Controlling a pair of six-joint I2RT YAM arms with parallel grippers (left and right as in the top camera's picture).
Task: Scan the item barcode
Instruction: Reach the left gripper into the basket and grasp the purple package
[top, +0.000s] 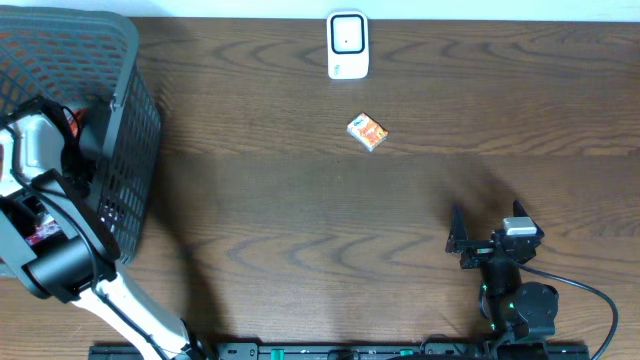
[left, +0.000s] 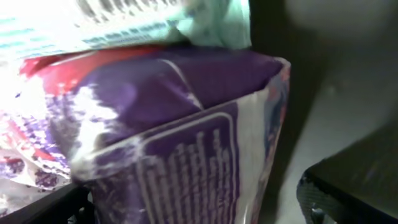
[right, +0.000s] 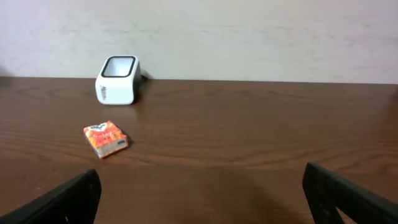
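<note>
Overhead. Shows a dark wood-grain bench (top: 300, 220) with a dark mesh plastic basket (top: 135, 130) at its left edge and the left arm (top: 60, 265) reaching down into it, presumably to fetch an item for scanning. Hides the left tool itself beneath arm and basket rim. Places a white box-shaped barcode scanner (top: 348, 45) at the far edge, with a small orange cardboard box (top: 367, 132) lying flat near it, not touching. Sets the right tool (top: 487, 215) at the front right, well apart from both, probably to keep the middle free.

Left wrist. Gives what the overhead view cannot: a crinkled purple-and-white plastic packet (left: 186, 137) inside the basket, filling the view under a pale green packet (left: 155, 22). Shows the left tool (left: 199, 208) with fingers (left: 354, 186) spread wide either side of the purple packet, not visibly clamped; likely the item to be lifted.

Right wrist. Looks low across the bench to scanner (right: 118, 81) and orange box (right: 106, 139), revealing the scanner's height and slanted top window. Shows the right tool (right: 205, 205) spread wide, nothing between.
</note>
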